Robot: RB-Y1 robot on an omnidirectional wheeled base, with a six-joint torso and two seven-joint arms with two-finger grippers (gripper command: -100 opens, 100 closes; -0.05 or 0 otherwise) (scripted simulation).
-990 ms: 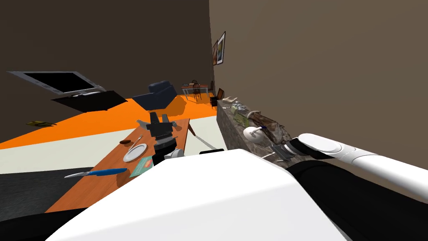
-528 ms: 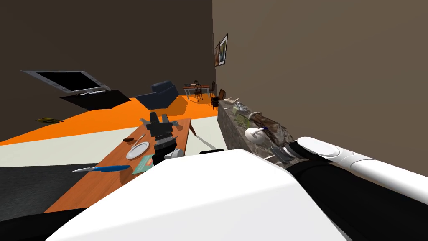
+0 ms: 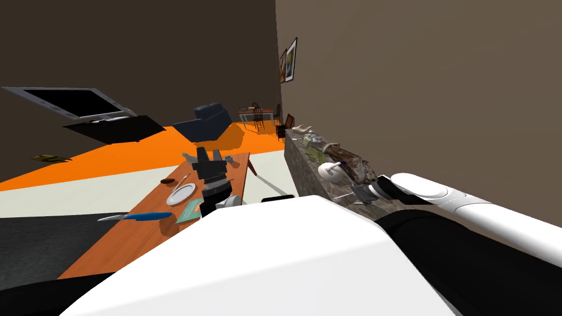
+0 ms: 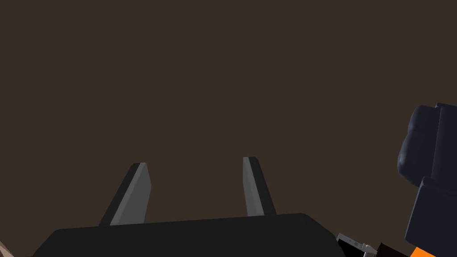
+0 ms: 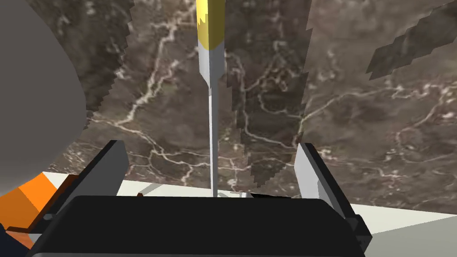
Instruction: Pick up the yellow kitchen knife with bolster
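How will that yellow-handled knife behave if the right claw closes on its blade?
Probably stiff: the knife shows a straight, narrow blade. Its smooth grey blade may slip in the open right claw. On the hard marble counter it could skid if nudged.

1. The knife (image 5: 212, 102) has a yellow handle and a grey blade.
2. The counter (image 5: 357, 116) is dark brown with thin white wiggly lines.
3. The table (image 3: 131, 241) is orange-brown.
4. The other knife (image 3: 137, 216) has a blue handle.
5. The plate (image 3: 181, 194) is white.
6. The armchair (image 3: 204, 123) is dark blue.
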